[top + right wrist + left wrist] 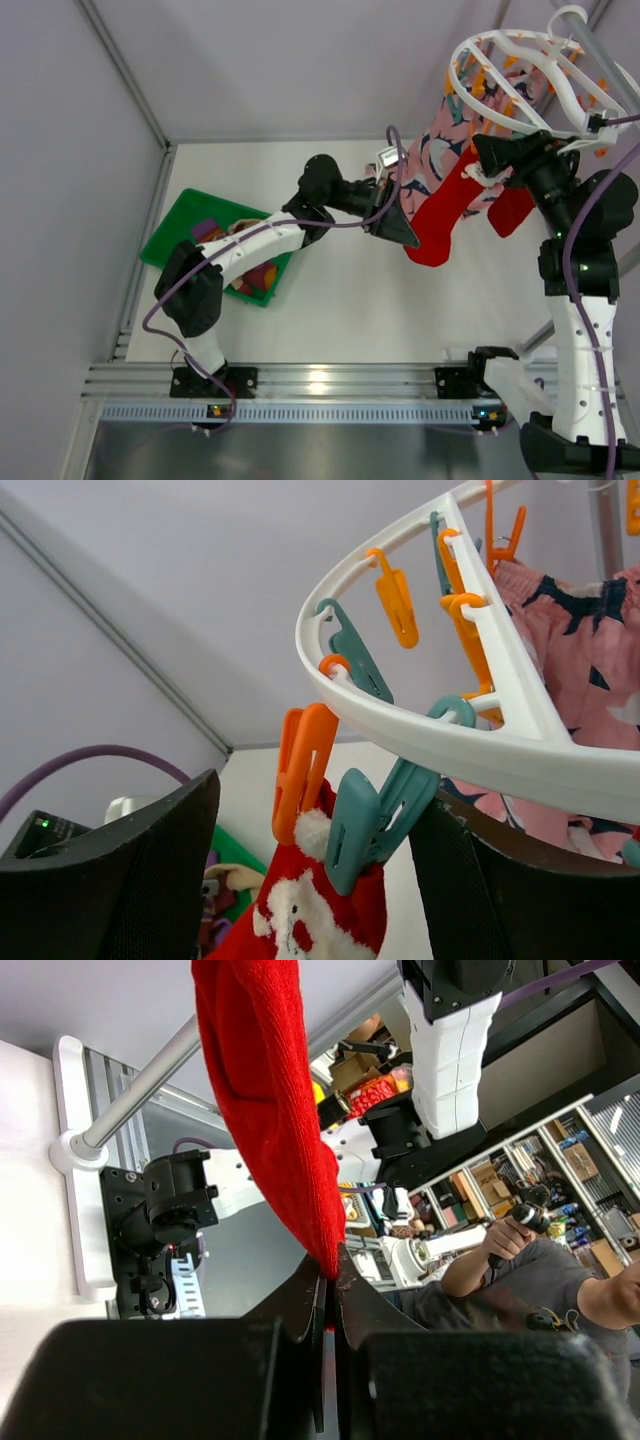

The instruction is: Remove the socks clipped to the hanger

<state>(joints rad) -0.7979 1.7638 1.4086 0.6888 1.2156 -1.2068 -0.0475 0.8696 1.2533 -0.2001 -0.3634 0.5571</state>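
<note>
A long bright red sock (440,215) hangs from the round white hanger (520,45) at the back right. My left gripper (405,232) is shut on its lower tip. In the left wrist view the sock (265,1090) runs up from the pinched jaws of the left gripper (330,1275). My right gripper (482,165) is up at the hanger's rim. In its wrist view the right gripper (315,800) stands open, its fingers either side of an orange peg (305,765) and a teal peg (365,825). Both pegs clip the sock's white-trimmed cuff (300,920) under the hanger ring (450,730).
A pink printed cloth (440,135) hangs on the hanger behind the sock. A second red piece (512,210) hangs to the right of it. A green bin (185,215) holding several socks sits on the table's left. Grey frame poles (120,70) line the walls.
</note>
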